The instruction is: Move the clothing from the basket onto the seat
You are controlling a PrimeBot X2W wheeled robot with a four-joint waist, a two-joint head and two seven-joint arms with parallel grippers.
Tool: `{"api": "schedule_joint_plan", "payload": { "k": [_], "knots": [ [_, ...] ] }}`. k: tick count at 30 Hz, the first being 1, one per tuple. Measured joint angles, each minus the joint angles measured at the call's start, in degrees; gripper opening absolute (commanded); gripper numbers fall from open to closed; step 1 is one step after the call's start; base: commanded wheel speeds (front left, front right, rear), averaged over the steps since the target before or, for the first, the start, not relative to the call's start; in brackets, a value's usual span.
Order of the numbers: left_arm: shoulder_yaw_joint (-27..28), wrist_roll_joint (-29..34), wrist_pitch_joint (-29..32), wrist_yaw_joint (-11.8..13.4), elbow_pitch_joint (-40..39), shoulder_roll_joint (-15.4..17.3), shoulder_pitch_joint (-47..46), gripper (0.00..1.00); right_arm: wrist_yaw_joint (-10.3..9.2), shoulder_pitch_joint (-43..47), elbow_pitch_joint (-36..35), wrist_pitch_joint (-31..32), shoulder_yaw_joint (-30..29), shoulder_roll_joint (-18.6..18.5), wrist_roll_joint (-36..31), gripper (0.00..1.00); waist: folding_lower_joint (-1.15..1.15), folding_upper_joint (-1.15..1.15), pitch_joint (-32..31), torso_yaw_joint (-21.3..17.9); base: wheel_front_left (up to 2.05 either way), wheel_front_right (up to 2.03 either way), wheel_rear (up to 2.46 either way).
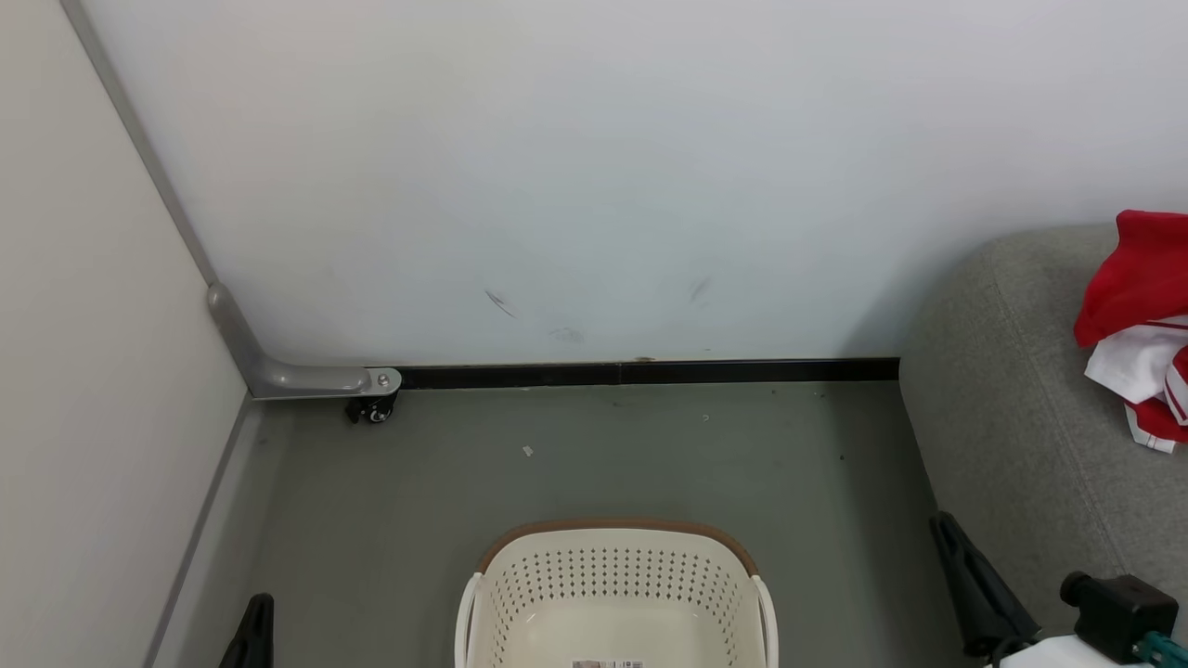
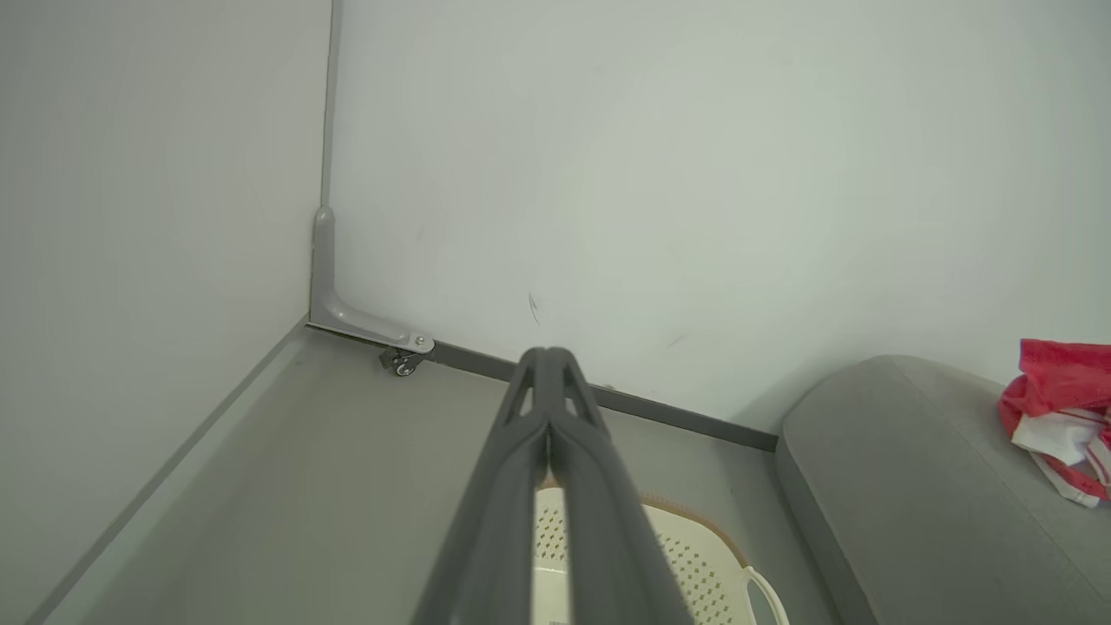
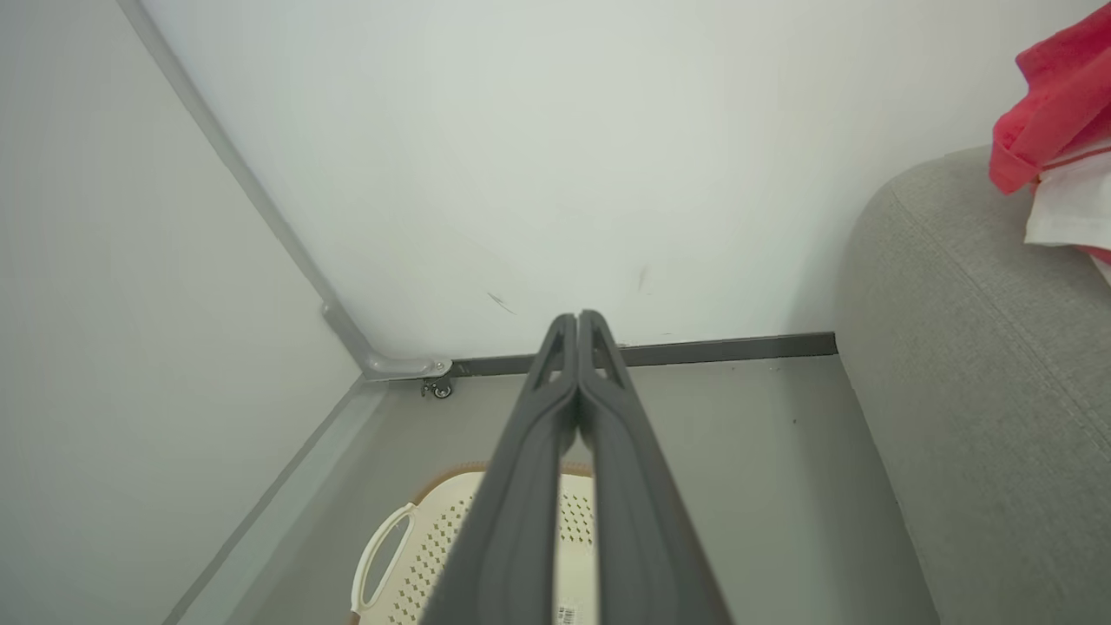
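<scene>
You get soft, even, bright light in all three views. A faint shadow darkens the wall [image 1: 594,186] beside the seat [image 1: 1002,417]. In the wrist views the wall edges bow, and the left end effector [image 2: 548,354] and right end effector [image 3: 577,318] blur near the lens.

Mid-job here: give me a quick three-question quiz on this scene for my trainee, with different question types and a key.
1. True or false: the clothing lies on the seat.
2. The left gripper is: A open, B shut and empty, C shut on fabric.
3. Fill in: the basket stands on the ____.
Key: 1 true; 2 B; 3 floor.
</scene>
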Motion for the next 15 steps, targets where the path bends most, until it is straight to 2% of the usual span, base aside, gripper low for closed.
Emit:
{"api": "schedule_joint_plan", "payload": {
  "k": [8,15],
  "knots": [
    [0.5,-5.2,1.5,-0.5,0.8,-0.4,-0.4,0.0,0.0,-0.1,0.2,1.7,-0.7,0.2,8.5,0.0,0.04,0.0,0.1,-0.4,0.0,0.0,0.0],
    [1.0,-9.7,2.8,-0.8,1.5,-0.7,-1.6,0.0,0.0,-0.4,0.8,3.1,-1.3,0.3,14.4,0.0,0.32,0.0,0.2,-0.8,0.0,0.0,0.0]
  ]
}}
